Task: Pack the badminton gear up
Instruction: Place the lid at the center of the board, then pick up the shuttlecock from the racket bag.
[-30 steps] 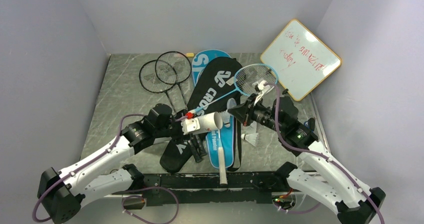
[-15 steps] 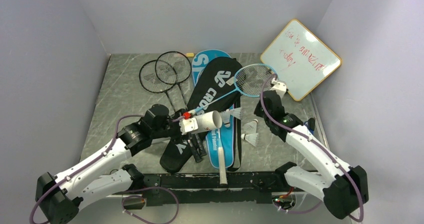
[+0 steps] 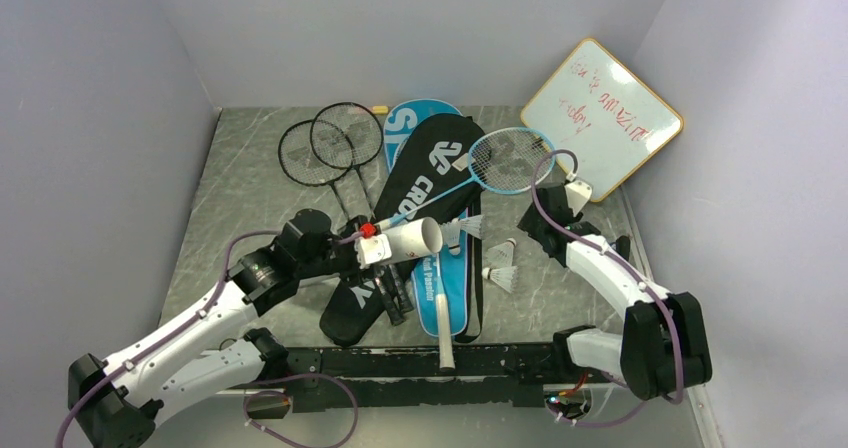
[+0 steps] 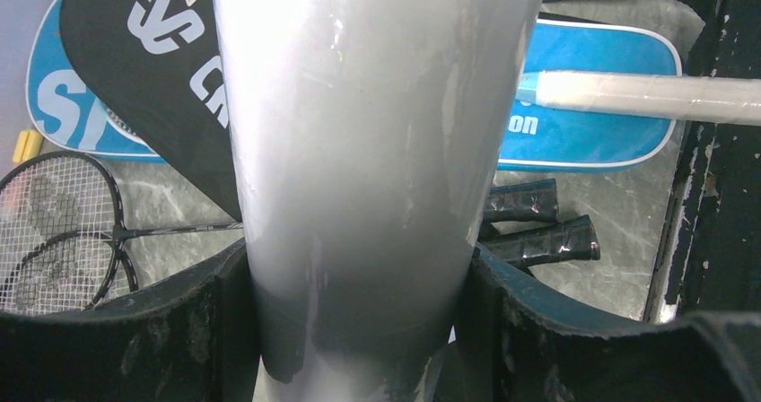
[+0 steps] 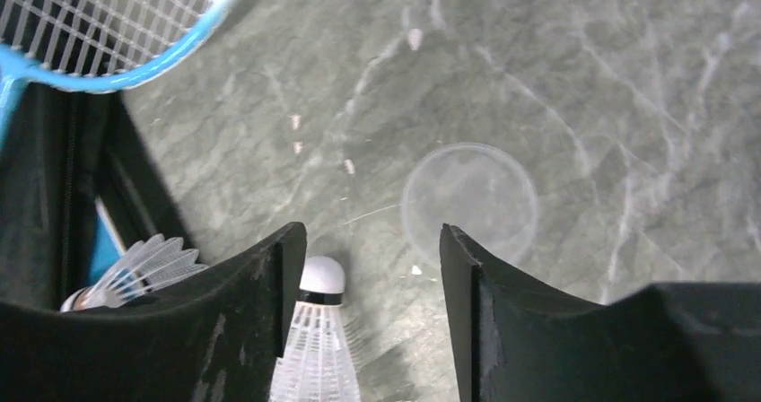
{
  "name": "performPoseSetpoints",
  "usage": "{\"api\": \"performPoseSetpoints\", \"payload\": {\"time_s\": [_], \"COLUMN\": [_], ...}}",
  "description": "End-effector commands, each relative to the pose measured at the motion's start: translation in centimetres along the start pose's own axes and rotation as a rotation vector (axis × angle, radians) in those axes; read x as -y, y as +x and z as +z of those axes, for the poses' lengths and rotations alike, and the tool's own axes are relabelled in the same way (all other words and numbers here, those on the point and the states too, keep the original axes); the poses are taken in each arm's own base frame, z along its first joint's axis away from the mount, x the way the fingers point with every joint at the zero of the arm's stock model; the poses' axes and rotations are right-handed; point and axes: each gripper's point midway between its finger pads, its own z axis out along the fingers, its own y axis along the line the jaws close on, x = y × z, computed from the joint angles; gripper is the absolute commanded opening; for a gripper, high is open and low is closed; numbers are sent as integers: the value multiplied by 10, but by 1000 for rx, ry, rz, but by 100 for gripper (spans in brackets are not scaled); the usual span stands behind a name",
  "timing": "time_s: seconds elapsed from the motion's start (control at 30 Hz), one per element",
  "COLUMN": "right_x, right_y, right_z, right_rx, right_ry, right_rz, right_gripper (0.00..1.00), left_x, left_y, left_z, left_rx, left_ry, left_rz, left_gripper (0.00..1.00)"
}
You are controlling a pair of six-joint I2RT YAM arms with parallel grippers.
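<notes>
Swung away from the white cardboard tube (image 3: 405, 240) clamped in the left gripper (image 3: 372, 252), the right gripper (image 5: 370, 245) is held open, empty, over a white feather shuttlecock (image 5: 314, 339) toward the table (image 3: 600, 293)'s right edge; little is judged packed yet.

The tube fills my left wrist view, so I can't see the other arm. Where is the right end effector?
Observer: The right end effector is open, pointing down at the table, with a shuttlecock lying loose below its fingers.
Operator: Other shuttlecocks out?
Observer: Yes. A second shuttlecock lies by the tube mouth, and a third shuttlecock right of the blue cover.
Operator: And the light-blue racket head?
Observer: The light-blue racket has its head beside the whiteboard, its shaft crossing the black cover.
</notes>
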Motion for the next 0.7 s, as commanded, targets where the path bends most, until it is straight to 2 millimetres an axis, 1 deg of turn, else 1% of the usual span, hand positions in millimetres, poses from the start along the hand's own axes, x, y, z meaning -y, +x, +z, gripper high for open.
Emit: {"api": "performPoseSetpoints", "payload": {"time_s": [0.0, 0.07, 0.13, 0.2, 0.3, 0.37, 0.5, 0.57, 0.67], "right_x": [-51, -74, -103, -127, -152, -161, -172, -173, -170], "right_y": [-31, -26, -15, -2, 18, 28, 52, 65, 80], "right_z": [-19, -31, -48, -66, -89, -96, -102, -100, -89], "right_rx": [55, 36, 5, -16, -48, -82, -141, -161, -188], "right_ry": [-215, -324, -471, -587, -715, -766, -825, -835, -803], "right_rz": [-41, -138, -236, -307, -386, -408, -479, -529, -571], "right_gripper": [62, 61, 61, 61, 61, 62, 61, 57, 54], "left_x": [-5, -7, -7, -9, -13, -14, -15, -15, -14], "left_y": [-19, -22, -25, -27, -31, -32, -32, -33, -33], "left_z": [-3, -4, -4, -6, -8, -9, -12, -13, -13], "left_rx": [79, 93, 110, 125, 141, 149, 157, 159, 166], "left_ry": [-16, -21, -24, -23, -34, -36, -42, -43, -36], "left_rz": [7, -12, -42, -53, -68, -67, -59, -56, -50], "left_gripper": [15, 16, 18, 17, 17, 17, 17, 17, 17]}}
